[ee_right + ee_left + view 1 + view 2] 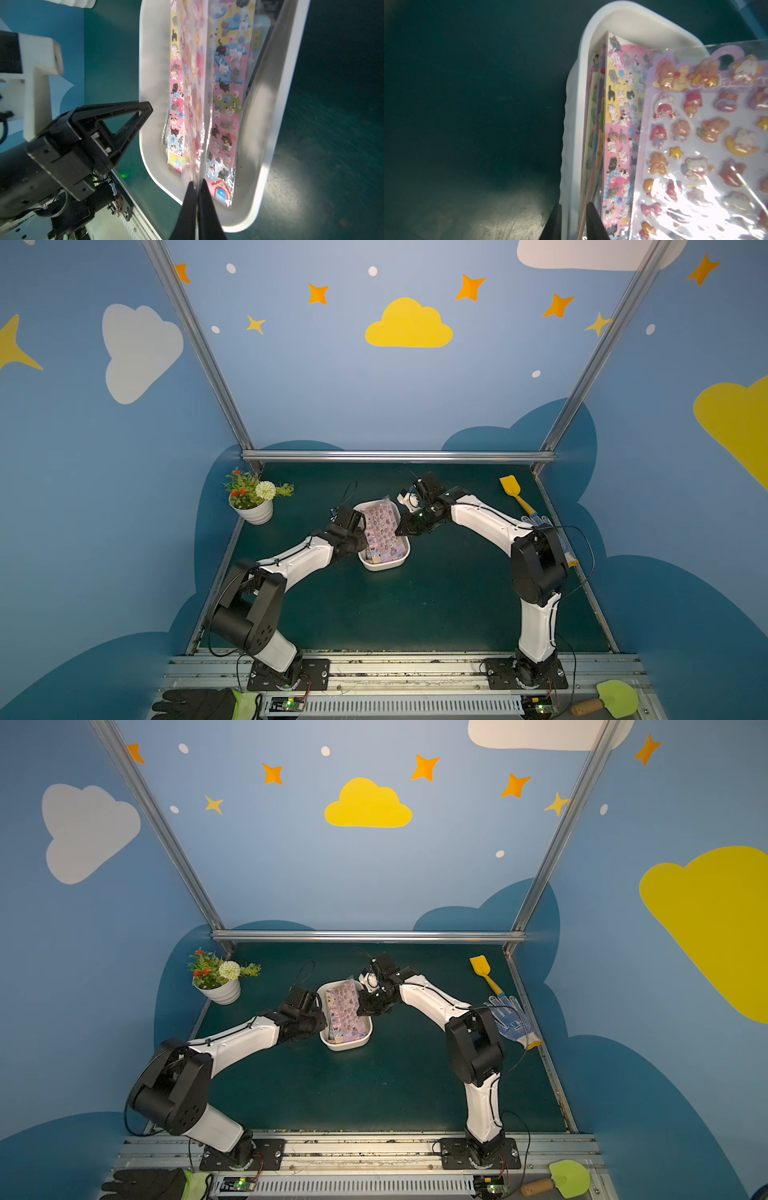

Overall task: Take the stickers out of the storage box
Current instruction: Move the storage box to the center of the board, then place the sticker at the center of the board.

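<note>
Stickers [380,531] fill the white storage box [384,567] at mid-table on the green mat [436,605]. The right gripper [196,182], pressed together, pinches the clear sleeve of the top purple sheet [695,135], whose right edge is raised. The left gripper [573,204] is closing on the box's left wall, 1 finger inside, 1 outside.

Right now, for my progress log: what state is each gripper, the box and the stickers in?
storage box: upright, not emptied
top sticker sheet: tilted, one edge raised
other stickers: inside the box
left gripper: closing on storage box wall
right gripper: shut on top sticker sheet
</note>
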